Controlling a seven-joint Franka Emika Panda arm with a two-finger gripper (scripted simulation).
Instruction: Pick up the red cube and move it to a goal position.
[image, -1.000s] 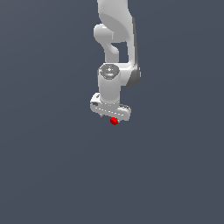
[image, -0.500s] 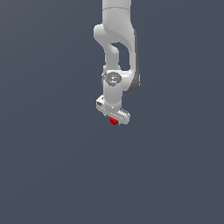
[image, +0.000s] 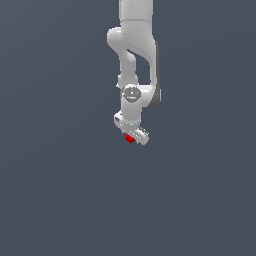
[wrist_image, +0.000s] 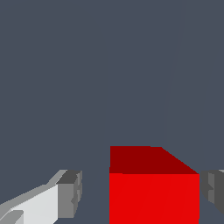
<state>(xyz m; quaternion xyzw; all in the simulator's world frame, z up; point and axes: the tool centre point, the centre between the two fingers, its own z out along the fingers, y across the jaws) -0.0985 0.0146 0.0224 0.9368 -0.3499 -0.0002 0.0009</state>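
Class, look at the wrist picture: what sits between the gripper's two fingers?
The red cube sits between the fingers, nearer one; a bare gap separates it from the other. The wrist view shows this.

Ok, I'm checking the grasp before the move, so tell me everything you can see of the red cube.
The cube is small, plain bright red, with flat uniform faces and sharp edges, its top face darker in shade. It sits level between the jaws of the gripper: one jaw stands clearly apart from it, the other is at or very near its side, contact unclear. In the exterior view the cube shows just under the white gripper, partly hidden by it.
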